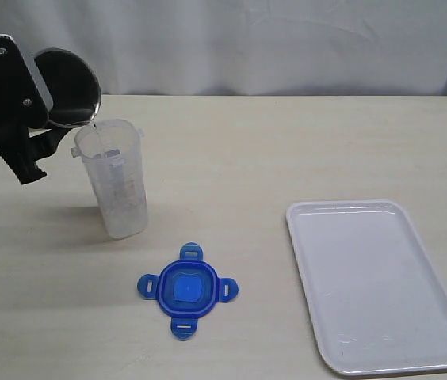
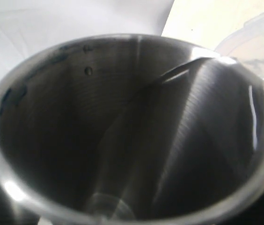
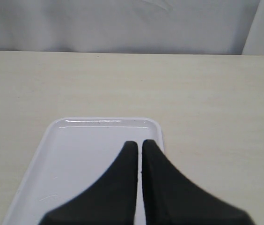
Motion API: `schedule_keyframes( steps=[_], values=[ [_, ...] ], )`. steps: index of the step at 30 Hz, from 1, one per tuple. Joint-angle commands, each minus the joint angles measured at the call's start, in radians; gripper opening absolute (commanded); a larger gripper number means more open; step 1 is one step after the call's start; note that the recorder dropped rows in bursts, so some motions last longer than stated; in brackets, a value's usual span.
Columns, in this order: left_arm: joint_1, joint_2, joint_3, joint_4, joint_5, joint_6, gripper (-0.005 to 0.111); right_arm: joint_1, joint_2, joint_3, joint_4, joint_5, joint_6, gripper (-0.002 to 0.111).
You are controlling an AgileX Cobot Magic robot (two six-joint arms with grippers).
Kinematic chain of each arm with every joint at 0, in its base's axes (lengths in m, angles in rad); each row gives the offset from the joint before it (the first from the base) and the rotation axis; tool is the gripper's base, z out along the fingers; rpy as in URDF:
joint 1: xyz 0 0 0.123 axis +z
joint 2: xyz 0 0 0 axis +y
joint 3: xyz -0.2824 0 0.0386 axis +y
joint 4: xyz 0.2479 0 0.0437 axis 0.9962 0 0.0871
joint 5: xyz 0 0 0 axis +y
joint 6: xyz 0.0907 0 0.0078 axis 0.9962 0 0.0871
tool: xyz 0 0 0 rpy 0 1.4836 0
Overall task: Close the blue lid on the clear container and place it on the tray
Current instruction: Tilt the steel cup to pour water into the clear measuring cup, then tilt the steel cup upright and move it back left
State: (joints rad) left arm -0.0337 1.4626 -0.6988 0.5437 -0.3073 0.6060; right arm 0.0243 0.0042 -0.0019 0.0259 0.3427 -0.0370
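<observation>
The left gripper [image 1: 37, 111] clasps a steel cup [image 1: 69, 87], jaws spread wide around it; the cup is tipped, its rim over the mouth of the clear container [image 1: 116, 182], which stands upright just beside that gripper; the blue lid [image 1: 188, 290] lies flat farther off, apart from the container; the right gripper [image 3: 140, 145] is pressed closed and empty above the tray [image 3: 76, 154].

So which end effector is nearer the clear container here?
Left. The left end effector holds a steel cup tipped at the rim of the clear container; the right end effector, shut, is off by the tray, well away.
</observation>
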Motion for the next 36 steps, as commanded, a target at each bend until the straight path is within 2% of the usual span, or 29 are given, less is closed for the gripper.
schedule_keyframes(
  steps=[1,27,33,36],
  values=[
    [-0.002,-0.014,-0.014,-0.005,-0.043,0.001,0.000,0.002,-0.004,0.002,-0.008,-0.001,0.001,0.004],
    [-0.002,-0.014,-0.014,-0.005,-0.017,0.033,0.000,0.002,-0.004,0.002,-0.008,-0.001,0.001,0.004],
    [-0.002,-0.014,-0.014,-0.114,-0.017,0.033,0.000,0.002,-0.004,0.002,-0.008,-0.001,0.001,0.004],
    [-0.002,-0.014,-0.014,-0.114,-0.017,0.014,0.000,0.002,-0.004,0.002,-0.008,-0.001,0.001,0.004]
  ],
)
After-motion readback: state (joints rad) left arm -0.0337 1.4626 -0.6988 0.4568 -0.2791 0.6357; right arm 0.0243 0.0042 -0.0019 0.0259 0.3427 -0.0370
